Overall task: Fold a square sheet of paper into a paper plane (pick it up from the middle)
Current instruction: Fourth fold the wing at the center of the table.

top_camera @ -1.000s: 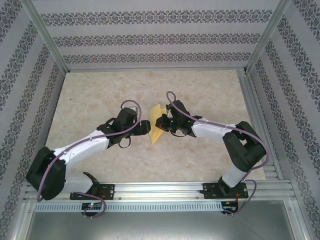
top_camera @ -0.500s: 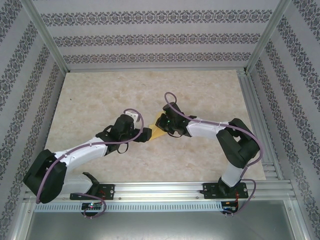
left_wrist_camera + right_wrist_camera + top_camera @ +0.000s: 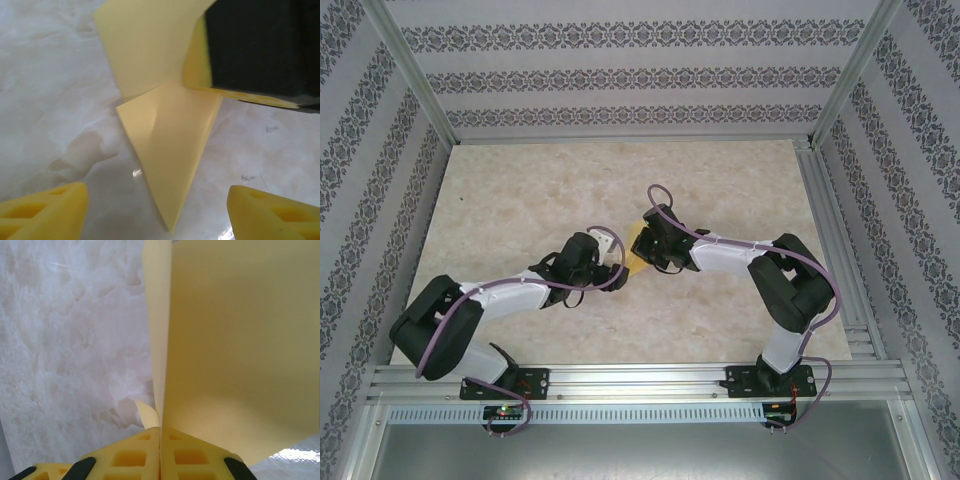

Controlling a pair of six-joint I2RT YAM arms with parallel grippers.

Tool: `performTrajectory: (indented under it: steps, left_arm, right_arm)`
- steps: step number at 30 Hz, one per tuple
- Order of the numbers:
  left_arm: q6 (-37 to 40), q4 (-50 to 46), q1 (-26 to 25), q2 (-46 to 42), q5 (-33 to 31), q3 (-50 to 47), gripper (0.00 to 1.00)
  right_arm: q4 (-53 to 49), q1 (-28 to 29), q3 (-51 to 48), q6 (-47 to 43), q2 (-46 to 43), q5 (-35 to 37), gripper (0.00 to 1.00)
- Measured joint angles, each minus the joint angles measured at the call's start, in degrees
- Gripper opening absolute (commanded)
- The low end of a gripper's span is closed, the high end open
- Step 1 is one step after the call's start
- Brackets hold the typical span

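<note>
Two layers of thin yellow paper are showing on the folded sheet (image 3: 636,256). It is sitting just left of centre in the overhead view, above the marble table (image 3: 520,180) and between our two grippers.

We are judging it very light, limp away from its creases, slightly stiffer along them, and easy to crumple or tear. A pinch on a folded edge or the layered middle should be gripping best, since a loose corner would simply be bending away.

Our right gripper (image 3: 160,452) is clamping the sheet. Its yellow fingers are pressing together on the paper's lower edge at the bottom of the right wrist view, while the paper is rising across the upper right.

In the left wrist view the sheet's pointed end is aiming down at the table near lower centre, and we cannot tell whether the tip is touching. Our left gripper (image 3: 157,215) is released, with its fingertips (image 3: 47,212) well apart in the bottom corners and grasping nothing.

Overhead, both forearms are reaching inward from elbows bent out toward the frame's sides, with the wrists nearly meeting at the paper.
</note>
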Motion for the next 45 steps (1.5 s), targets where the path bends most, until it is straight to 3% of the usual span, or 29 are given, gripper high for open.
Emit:
performTrajectory:
  steps: [7,19,27,32,39,45]
  left_arm:
    - [6.01,9.51,-2.99,5.81,1.09,-0.63,0.60]
    - [12.68,18.73,-6.01,10.95,-7.72,-0.94,0.33]
    - [14.01,21.46,-6.73,12.26,-9.88,-1.81,0.15]
    - [14.10,22.08,-6.75,12.48,-9.88,-2.32,0.10]
    - [13.55,22.05,-6.75,12.48,-8.79,-2.51,0.06]
    - [7.39,20.00,-6.64,12.48,-4.85,-1.27,0.02]
  right_arm:
    - [-0.07,-0.02,0.00,2.01,0.00,-0.07,0.07]
    - [0.37,-0.83,-0.20,5.64,0.02,-0.59,0.08]
    - [1.73,-1.97,-1.36,7.02,-0.15,-2.12,0.23]
    - [2.89,-4.98,-3.96,6.54,-2.86,-3.54,0.35]
    - [5.99,-9.75,-7.45,3.45,-8.15,-7.19,0.37]
    - [6.67,-10.73,-9.92,-1.44,-8.81,-10.82,0.37]
